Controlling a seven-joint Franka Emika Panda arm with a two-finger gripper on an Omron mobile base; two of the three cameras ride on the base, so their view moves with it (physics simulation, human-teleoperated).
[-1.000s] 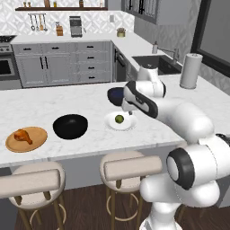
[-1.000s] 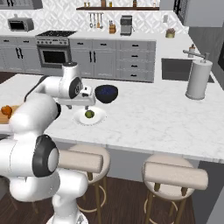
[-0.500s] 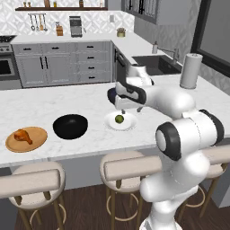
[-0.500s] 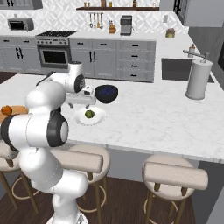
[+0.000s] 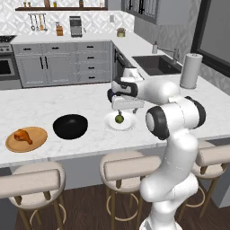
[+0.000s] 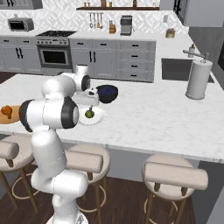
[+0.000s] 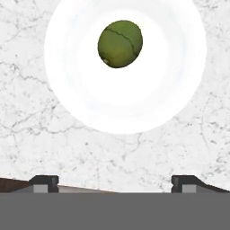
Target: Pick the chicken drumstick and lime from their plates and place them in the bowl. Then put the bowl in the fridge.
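Observation:
The lime (image 5: 119, 118) lies on the glossy white plate (image 5: 128, 125) in the middle of the island counter. My gripper (image 5: 120, 109) hangs open just above it, fingers pointing down. Looking down from the hand, the lime (image 7: 120, 43) sits a little off-centre on the white plate (image 7: 126, 94), ahead of my open gripper (image 7: 115, 182), with nothing between the fingers. The chicken drumstick (image 5: 22, 135) rests on the wooden plate (image 5: 36, 140) at the far left. Between the two plates stands the black bowl (image 5: 70, 126), empty. The fridge is out of view.
A smaller dark blue bowl (image 6: 107, 93) stands just behind the white plate (image 6: 97, 118). A paper towel roll (image 5: 189, 71) and a sink (image 5: 155, 64) are at the right. Bar stools (image 5: 126, 166) line the counter's near edge.
The arm has swung its elbow round and brought the hand over the white plate, closer above the lime. The jaws stay wide. Nothing on the counter has moved.

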